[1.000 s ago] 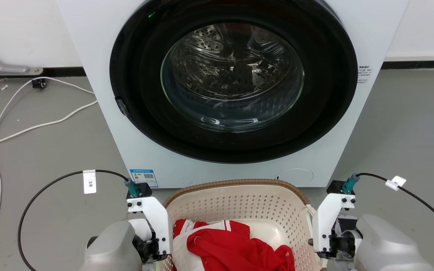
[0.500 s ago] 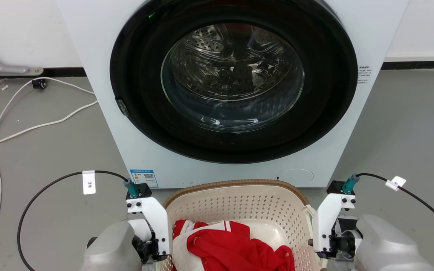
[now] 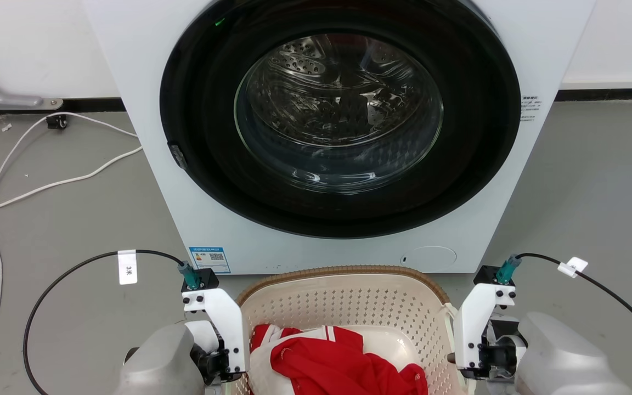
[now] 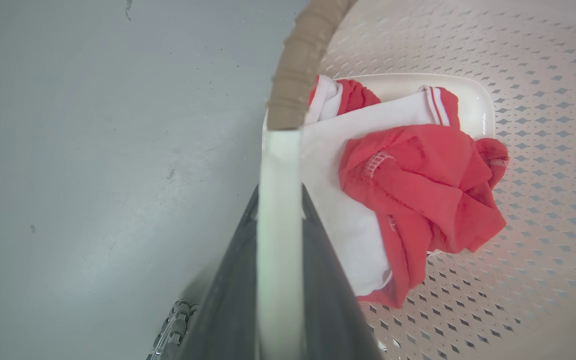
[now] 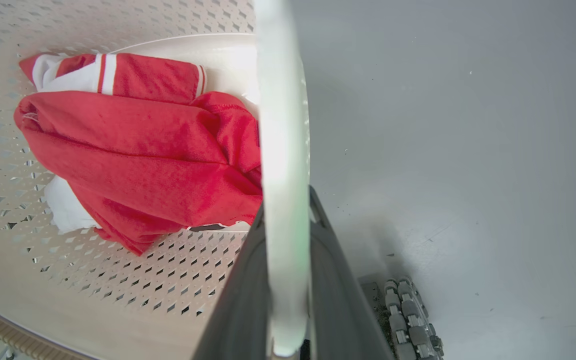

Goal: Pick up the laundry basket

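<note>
The laundry basket [image 3: 349, 300], cream and perforated with a brown woven-look rim [image 4: 295, 65], stands low in the head view, just in front of the washer. A red and white garment [image 3: 343, 365] lies inside it. In the left wrist view my left gripper [image 4: 279, 200] is shut on the basket's white left handle [image 4: 278, 235], with a dark finger on each side of it. My right gripper [image 5: 286, 200] is shut the same way on the white right handle [image 5: 280, 125]. Both white wrist brackets flank the basket in the head view.
The white front-loading washer [image 3: 146, 82] with its dark round door [image 3: 338, 131] shut rises directly behind the basket. A white cable [image 3: 30, 184] trails over the grey floor at the left. Black cables [image 3: 63, 274] loop out from both wrists.
The basket and both wrists have shifted slightly down the head view together. The washer and floor have stayed put.
</note>
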Controlling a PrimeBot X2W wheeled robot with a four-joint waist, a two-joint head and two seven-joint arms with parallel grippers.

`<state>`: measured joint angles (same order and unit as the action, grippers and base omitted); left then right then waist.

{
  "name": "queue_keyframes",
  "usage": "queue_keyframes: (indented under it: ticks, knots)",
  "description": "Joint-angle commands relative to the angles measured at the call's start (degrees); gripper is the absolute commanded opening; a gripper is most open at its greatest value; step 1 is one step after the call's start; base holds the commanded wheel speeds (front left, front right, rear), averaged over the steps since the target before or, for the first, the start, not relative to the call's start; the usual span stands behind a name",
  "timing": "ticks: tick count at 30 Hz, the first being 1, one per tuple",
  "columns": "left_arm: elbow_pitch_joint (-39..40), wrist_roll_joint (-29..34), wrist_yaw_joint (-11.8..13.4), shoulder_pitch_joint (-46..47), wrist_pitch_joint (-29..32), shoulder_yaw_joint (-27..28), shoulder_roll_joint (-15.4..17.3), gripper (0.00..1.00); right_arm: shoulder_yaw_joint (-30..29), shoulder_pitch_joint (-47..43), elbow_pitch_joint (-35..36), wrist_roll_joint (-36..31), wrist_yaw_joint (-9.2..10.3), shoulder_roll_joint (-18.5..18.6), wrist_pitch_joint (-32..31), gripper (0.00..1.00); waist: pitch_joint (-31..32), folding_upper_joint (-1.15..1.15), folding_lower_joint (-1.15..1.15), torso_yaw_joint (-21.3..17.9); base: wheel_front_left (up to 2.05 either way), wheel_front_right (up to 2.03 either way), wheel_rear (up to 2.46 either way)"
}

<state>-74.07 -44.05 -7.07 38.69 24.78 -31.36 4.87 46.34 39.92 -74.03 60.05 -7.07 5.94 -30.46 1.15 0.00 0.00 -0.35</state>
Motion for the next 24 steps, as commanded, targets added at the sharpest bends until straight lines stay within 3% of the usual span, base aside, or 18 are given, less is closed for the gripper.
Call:
queue_keyframes:
  ticks: [1, 24]
  knots:
    - [0.59, -0.35, -0.73, 0.33, -0.02, -0.20, -1.28, 0.00, -0.04, 0.89, 0.67, 0.82, -0.77, -1.62, -0.29, 0.00, 0.03, 0.00, 0.00, 0.02, 0.00, 0.00, 0.00]
    - [0.44, -1.64, -0.73, -0.12, -0.53, -1.25, -0.92, 0.00, -0.98, 0.58, 0.40, 0.78, -0.77, -1.20, -3.36, 0.00, -0.04, 0.00, 0.00, 0.07, 0.00, 0.00, 0.00]
